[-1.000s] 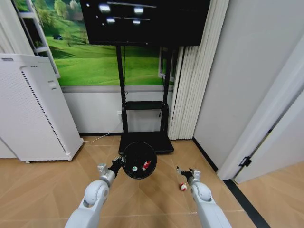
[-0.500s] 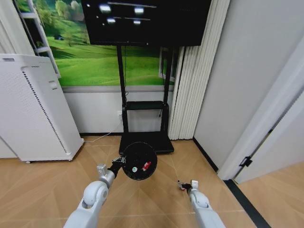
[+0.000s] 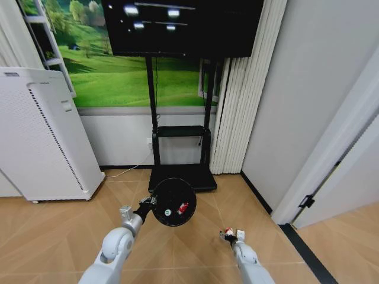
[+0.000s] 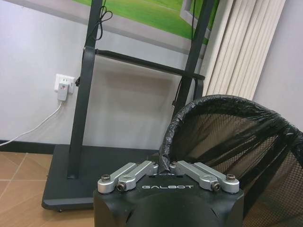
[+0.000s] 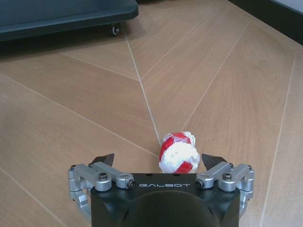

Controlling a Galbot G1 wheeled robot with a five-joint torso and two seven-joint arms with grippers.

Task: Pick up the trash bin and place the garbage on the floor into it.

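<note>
The trash bin (image 3: 172,201) is a small black round bin held off the floor, tilted so I look into its mouth. My left gripper (image 3: 145,206) is shut on its rim (image 4: 164,161). Inside lie a small round white disc with a green mark (image 3: 168,211) and a red-and-white scrap (image 3: 182,207). Another crumpled red-and-white scrap of garbage (image 5: 178,152) rests on the wooden floor, also seen in the head view (image 3: 227,231). My right gripper (image 5: 158,159) is down at the floor and open, one fingertip (image 5: 104,158) on each side of that scrap.
A TV stand with a black wheeled base (image 3: 180,176) stands just behind the bin. A tall white perforated appliance (image 3: 41,136) is at the left wall. Curtains (image 3: 237,118) and a white door frame (image 3: 331,160) close off the right. Bare wooden floor (image 5: 71,94) surrounds the scrap.
My right gripper has come down and back onto the scrap on the floor, and now straddles it. The left arm and the bin have stayed in place.
</note>
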